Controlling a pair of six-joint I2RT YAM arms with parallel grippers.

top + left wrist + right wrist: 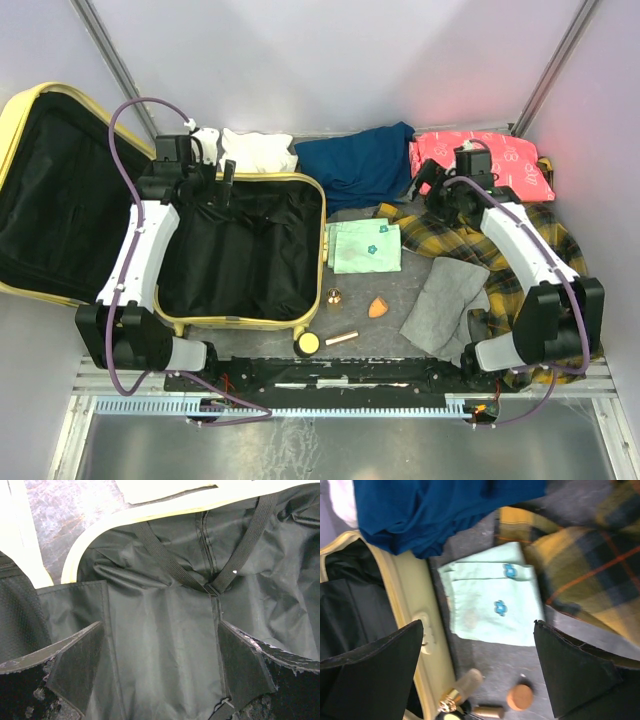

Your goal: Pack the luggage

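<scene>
Luggage (pixel 250 265), a pale yellow hard-shell suitcase, lies open. Our left gripper (pixel 161 625) and right gripper (pixel 479 625) gape empty; black elastic straps (pixel 160 555) could snag the left.

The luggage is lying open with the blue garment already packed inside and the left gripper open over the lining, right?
Not quite. The luggage is open and the left gripper hangs open over its lining, but the blue garment lies outside, on the table past the far rim. The top external view shows it.
</scene>
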